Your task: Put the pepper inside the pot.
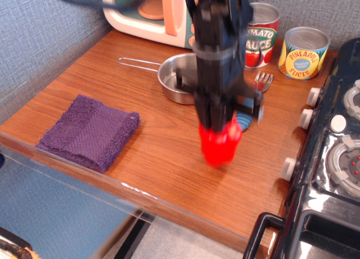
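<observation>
Red plastic pepper (219,146) sits clamped between the closed fingers of the gripper (218,126), apparently just clear of the wooden counter (112,96); motion blur hides the contact. Risk: the glossy lobes may slip from the pinch in transit. The pot (180,76) lies behind and left of the gripper, unobstructed. A fork (261,82) and cans (281,45) crowd the right rear; the counter edge lies close in front.
</observation>
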`<action>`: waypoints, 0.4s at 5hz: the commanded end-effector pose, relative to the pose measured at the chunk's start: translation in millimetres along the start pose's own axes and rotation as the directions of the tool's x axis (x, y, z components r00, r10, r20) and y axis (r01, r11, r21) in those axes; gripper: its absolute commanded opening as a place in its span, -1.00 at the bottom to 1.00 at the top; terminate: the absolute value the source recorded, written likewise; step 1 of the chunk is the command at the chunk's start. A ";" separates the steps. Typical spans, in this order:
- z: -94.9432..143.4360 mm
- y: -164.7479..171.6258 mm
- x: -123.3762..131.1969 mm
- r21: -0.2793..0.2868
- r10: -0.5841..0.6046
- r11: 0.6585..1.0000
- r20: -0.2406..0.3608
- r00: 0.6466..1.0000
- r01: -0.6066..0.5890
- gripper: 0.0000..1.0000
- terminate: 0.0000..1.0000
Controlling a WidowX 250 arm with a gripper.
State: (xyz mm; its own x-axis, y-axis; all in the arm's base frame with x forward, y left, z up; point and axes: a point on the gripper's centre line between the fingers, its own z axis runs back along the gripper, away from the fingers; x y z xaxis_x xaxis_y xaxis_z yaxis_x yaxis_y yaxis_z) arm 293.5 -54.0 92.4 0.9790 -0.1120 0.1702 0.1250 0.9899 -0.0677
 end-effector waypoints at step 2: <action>31.7 75.5 84.1 0.016 0.197 0.979 0.133 0.971 -0.201 -1.00 -1.00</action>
State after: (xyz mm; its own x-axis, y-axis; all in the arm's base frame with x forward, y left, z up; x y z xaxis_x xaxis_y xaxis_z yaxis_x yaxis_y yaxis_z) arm 379.6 7.9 111.7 0.9708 0.0953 0.2202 -0.0787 0.9934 -0.0831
